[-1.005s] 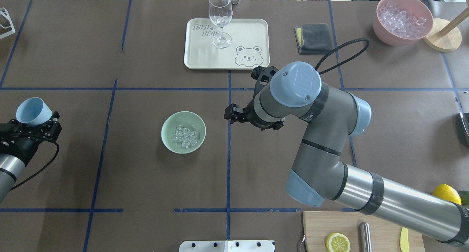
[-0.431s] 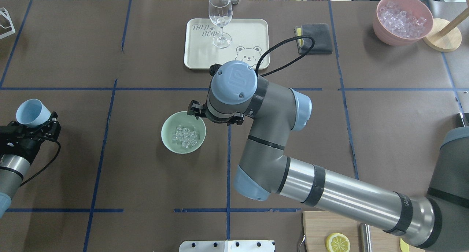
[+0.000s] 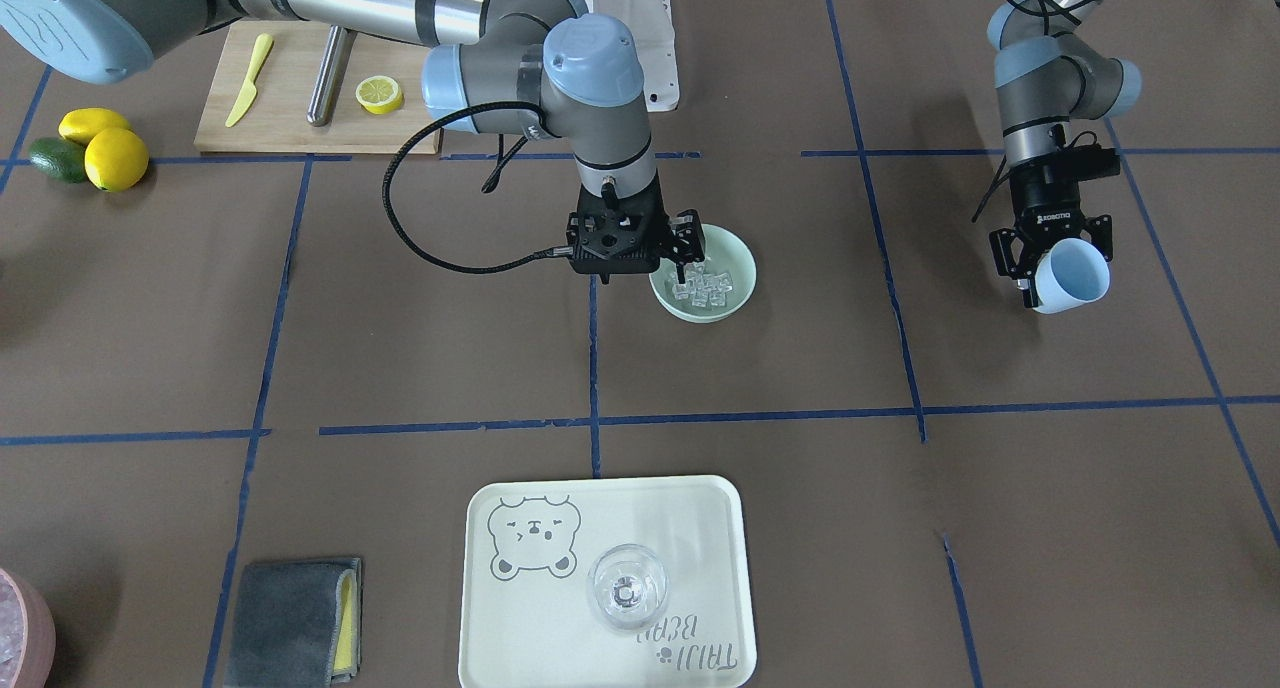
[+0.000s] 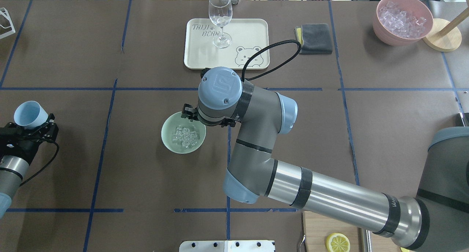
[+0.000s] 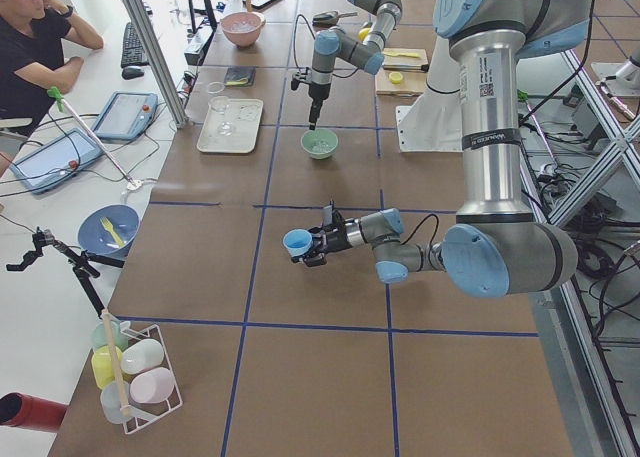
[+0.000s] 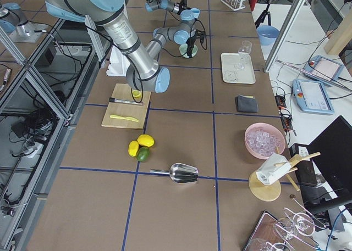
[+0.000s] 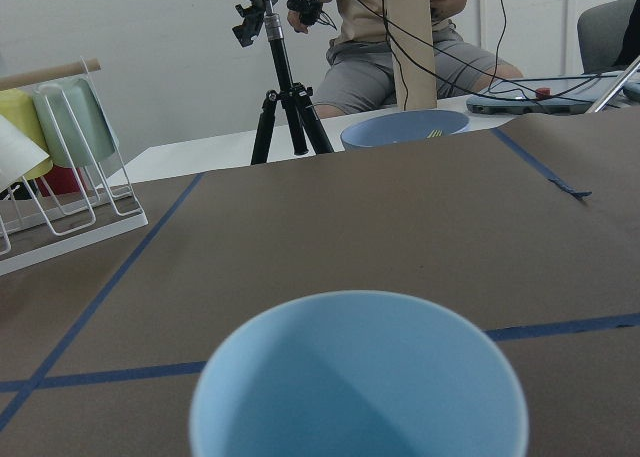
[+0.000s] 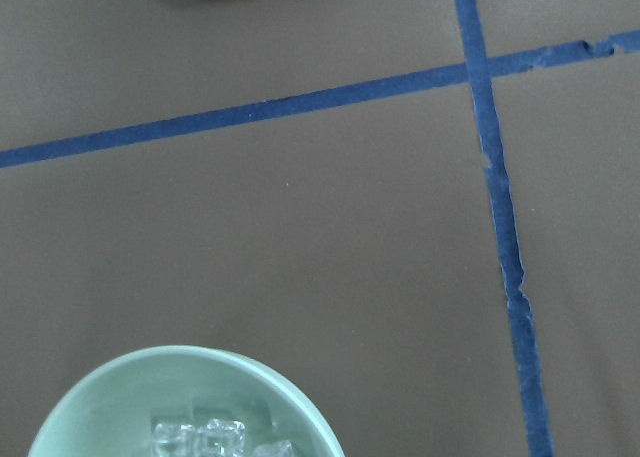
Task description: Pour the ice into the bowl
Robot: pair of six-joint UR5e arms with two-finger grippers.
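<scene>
The mint-green bowl (image 4: 166,140) stands left of the table's middle with the ice (image 4: 185,136) lying in it; both also show in the front view, the bowl (image 3: 735,298) and the ice (image 3: 708,288). My right gripper (image 3: 688,258) points down over the bowl's rim on the robot's right side, looks open and holds nothing. Its wrist view shows the bowl's rim (image 8: 120,377) at the bottom. My left gripper (image 4: 34,129) is shut on an empty blue cup (image 4: 27,114), tilted, near the table's left edge; the cup shows at the bottom middle of the left wrist view (image 7: 360,377).
A cream tray (image 4: 253,28) with a wine glass (image 4: 220,19) stands behind the bowl. A grey cloth (image 4: 315,37) and a pink container of ice (image 4: 402,19) are far right. A cutting board (image 3: 290,128), lemons (image 3: 100,148) and a metal scoop (image 6: 184,173) are on the right.
My right arm has swung left from the table's middle until its gripper is over the bowl's rim. My left gripper has drawn back slightly leftward with the cup.
</scene>
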